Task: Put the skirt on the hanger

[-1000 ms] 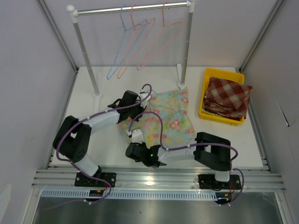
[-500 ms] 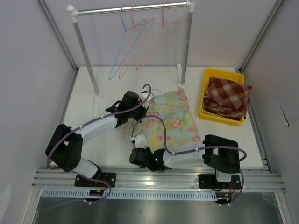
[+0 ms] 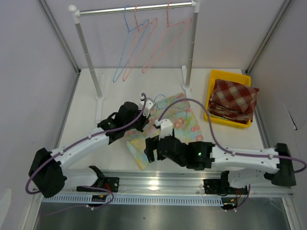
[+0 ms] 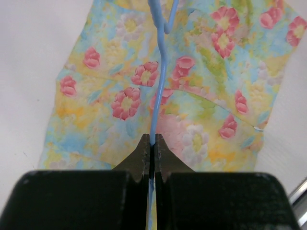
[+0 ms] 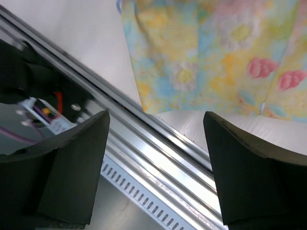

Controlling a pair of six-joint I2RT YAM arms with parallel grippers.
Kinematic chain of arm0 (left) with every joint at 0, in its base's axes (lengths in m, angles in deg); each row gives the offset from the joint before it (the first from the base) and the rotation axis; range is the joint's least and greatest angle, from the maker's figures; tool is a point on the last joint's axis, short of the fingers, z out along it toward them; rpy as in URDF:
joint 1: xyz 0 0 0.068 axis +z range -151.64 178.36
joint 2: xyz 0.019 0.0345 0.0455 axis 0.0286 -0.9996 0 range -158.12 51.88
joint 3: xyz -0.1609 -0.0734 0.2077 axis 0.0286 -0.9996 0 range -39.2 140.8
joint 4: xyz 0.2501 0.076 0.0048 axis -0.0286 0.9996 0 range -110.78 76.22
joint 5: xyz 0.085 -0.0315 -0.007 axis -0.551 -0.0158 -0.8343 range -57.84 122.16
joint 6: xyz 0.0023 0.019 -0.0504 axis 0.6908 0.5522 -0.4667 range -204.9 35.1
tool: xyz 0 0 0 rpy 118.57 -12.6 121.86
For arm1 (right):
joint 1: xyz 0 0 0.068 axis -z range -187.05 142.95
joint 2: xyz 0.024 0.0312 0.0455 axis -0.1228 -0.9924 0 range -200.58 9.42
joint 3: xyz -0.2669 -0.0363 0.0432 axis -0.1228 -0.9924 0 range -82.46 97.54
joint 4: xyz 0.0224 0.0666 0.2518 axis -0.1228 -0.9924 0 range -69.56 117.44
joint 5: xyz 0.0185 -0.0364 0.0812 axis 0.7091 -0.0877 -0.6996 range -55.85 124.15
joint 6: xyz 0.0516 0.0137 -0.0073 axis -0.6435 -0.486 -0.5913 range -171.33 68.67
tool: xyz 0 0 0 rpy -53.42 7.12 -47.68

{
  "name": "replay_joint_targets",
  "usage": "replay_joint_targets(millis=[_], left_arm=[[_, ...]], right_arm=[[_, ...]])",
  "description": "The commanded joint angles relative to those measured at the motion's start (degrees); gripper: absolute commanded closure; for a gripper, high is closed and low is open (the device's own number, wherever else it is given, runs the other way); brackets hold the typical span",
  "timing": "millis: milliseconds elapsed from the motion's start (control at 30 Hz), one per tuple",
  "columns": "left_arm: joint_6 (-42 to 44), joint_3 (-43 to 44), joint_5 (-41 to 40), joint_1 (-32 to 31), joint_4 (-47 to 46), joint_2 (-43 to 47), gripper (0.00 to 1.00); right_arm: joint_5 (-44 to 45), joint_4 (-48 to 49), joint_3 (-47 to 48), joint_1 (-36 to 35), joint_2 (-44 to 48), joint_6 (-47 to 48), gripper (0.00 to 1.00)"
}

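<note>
The floral skirt (image 3: 180,120) (image 4: 201,96) lies flat on the white table, one corner reaching toward the near edge (image 3: 139,151). A thin blue hanger (image 4: 160,81) lies over it, and my left gripper (image 3: 145,123) (image 4: 153,143) is shut on its wire, just above the cloth. My right gripper (image 3: 149,153) (image 5: 156,117) stands open with nothing between its fingers, hovering over the near part of the skirt. The skirt's lower hem (image 5: 211,52) lies just beyond its fingertips.
Several wire hangers (image 3: 144,43) hang from the clothes rack (image 3: 134,8) at the back, its posts (image 3: 189,48) standing on the table. A yellow bin (image 3: 211,96) at the right holds a folded plaid cloth (image 3: 235,98). Grey walls close both sides.
My right gripper has opened and let go of the skirt's near hem; that arm has stretched out to the right. My left arm has pulled the hanger and skirt nearer.
</note>
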Motion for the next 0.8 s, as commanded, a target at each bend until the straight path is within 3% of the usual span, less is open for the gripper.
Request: replay_joint_targets(millis=[0,133,333,533,767], left_arm=[[-4.36,0.80,-4.41,-3.14,0.94,6.20,1.00],[-6.30,2.63,-5.73,-5.43,5.34,11.12,1.00],[-11.83,8.70,-4.77,-6.40,14.03,18.59,1.00],[-17.99,17.22,-14.50,-6.40,28.71,20.62,1.00],[-20.45,21.88,-18.56,-6.40,38.12,24.04,1.00]], right_arm=[[2.39,-7.23,5.53,4.87,7.91,0.86,0.15],[-2.43,-9.17,8.52,14.02,16.60,2.70,0.12],[-10.16,-12.42,13.78,28.16,18.83,5.52,0.11],[-16.86,-11.81,16.08,34.77,17.25,6.84,0.11],[-20.55,-10.76,17.22,39.43,15.22,7.80,0.11]])
